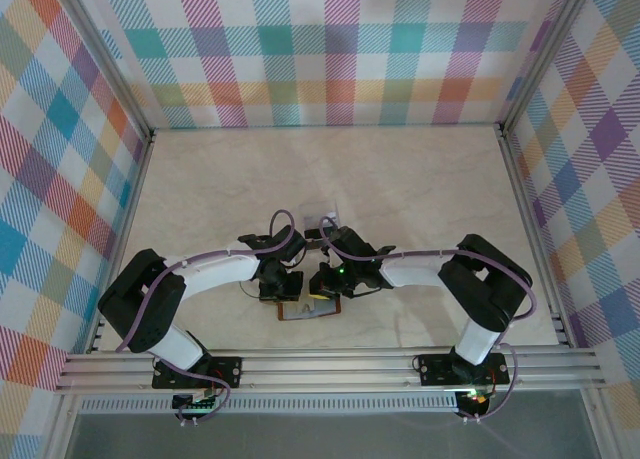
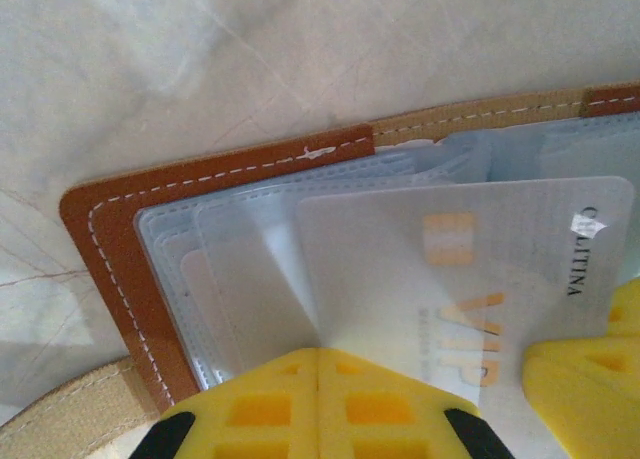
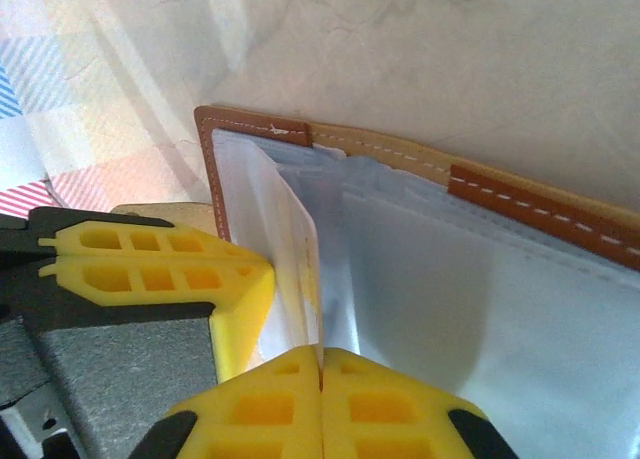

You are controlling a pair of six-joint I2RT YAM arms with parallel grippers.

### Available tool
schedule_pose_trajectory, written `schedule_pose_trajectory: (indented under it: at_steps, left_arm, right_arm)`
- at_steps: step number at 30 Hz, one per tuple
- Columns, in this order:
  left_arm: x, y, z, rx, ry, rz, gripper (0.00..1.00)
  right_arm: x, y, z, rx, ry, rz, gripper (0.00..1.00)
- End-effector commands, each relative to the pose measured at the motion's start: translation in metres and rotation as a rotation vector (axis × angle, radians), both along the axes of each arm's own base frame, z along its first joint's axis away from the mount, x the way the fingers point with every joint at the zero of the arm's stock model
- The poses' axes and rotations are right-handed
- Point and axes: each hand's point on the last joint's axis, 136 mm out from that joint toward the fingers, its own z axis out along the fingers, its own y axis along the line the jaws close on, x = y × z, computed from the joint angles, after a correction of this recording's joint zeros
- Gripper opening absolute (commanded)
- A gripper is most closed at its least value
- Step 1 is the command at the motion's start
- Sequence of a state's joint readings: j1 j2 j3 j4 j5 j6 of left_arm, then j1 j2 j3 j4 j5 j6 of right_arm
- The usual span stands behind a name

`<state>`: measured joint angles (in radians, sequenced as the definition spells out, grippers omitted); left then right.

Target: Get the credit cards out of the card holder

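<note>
wallet (image 2: 100, 249) lies open on the table (image 2: 200, 59), near the front and between the two arms, clear pockets fanned upward. left gripper (image 2: 318, 364): fingers together, clamped at the clear sleeve beside the pale card (image 2: 460, 279), marked vip. whether the grip takes the sleeve alone or the card too cannot be settled from this angle. right gripper (image 3: 320, 364): fingers together on the edge of the pale card, standing upright, just beside the other gripper. step in hand, by judgement: drawing the card free. recommended: left holds the sleeve steady while right pulls straight along the pocket opening, low and slow, so the wallet is not dragged.
</note>
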<state>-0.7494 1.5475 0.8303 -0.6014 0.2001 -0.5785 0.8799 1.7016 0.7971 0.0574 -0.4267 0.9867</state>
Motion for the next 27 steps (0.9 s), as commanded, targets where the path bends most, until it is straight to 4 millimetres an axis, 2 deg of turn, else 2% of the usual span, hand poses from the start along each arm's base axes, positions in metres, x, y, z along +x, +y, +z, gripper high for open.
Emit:
schedule_pose_trajectory:
  at_steps: [1, 7, 18, 27]
  left_arm:
    - [-0.008, 0.011, -0.005, 0.052, 0.017, -0.017, 0.07]
    - [-0.008, 0.011, -0.003, 0.052, 0.014, -0.014, 0.07]
    - [-0.002, 0.01, 0.008, 0.039, -0.019, -0.006, 0.08]
    - [0.005, 0.007, 0.026, 0.017, -0.07, -0.003, 0.09]
  right_arm:
    - [0.006, -0.014, 0.001, -0.09, -0.037, -0.015, 0.08]
    - [0.007, -0.036, -0.002, -0.214, -0.073, -0.018, 0.07]
    - [0.01, -0.053, 0.011, -0.291, -0.136, -0.012, 0.06]
    - [0.002, -0.074, 0.004, -0.374, -0.105, -0.031, 0.05]
